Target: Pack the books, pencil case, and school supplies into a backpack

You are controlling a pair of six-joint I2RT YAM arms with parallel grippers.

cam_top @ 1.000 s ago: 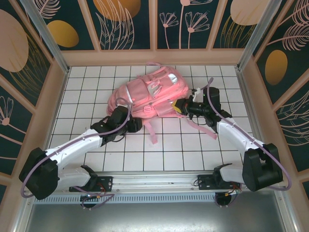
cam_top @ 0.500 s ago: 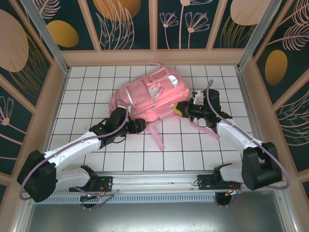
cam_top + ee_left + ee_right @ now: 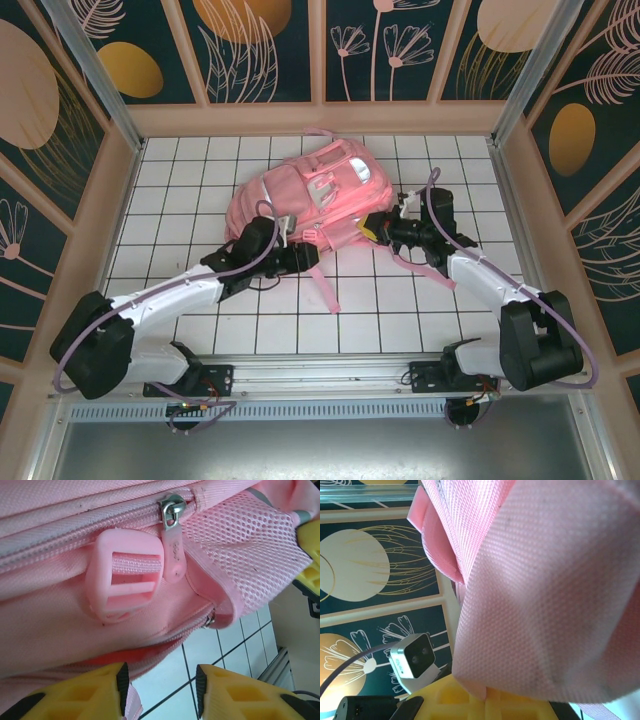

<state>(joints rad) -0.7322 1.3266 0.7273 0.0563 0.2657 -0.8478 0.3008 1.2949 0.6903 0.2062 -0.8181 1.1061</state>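
The pink backpack [image 3: 312,195] lies at the back middle of the tiled table. My left gripper [image 3: 292,258] is at its near edge. In the left wrist view it [image 3: 161,690] stands open over bare tile, just below the backpack [image 3: 65,630], with a pink strap edge against its left pad. A silver zip pull [image 3: 172,512] and a pink strap slider [image 3: 127,575] sit above it. My right gripper [image 3: 372,228] is at the backpack's right side, and in the right wrist view it [image 3: 510,705] is shut on a fold of backpack [image 3: 545,580] fabric. The books, pencil case and school supplies are hidden.
A loose pink strap [image 3: 325,285] trails over the tiles toward the near edge between the arms. Wooden walls [image 3: 120,190] box in the table on three sides. A metal rail [image 3: 320,375] runs along the front. A small white camera [image 3: 412,660] sits close beside my right fingers.
My left gripper has moved right along the backpack's near edge and its jaws have narrowed. The backpack has turned a little. The right gripper keeps its hold.
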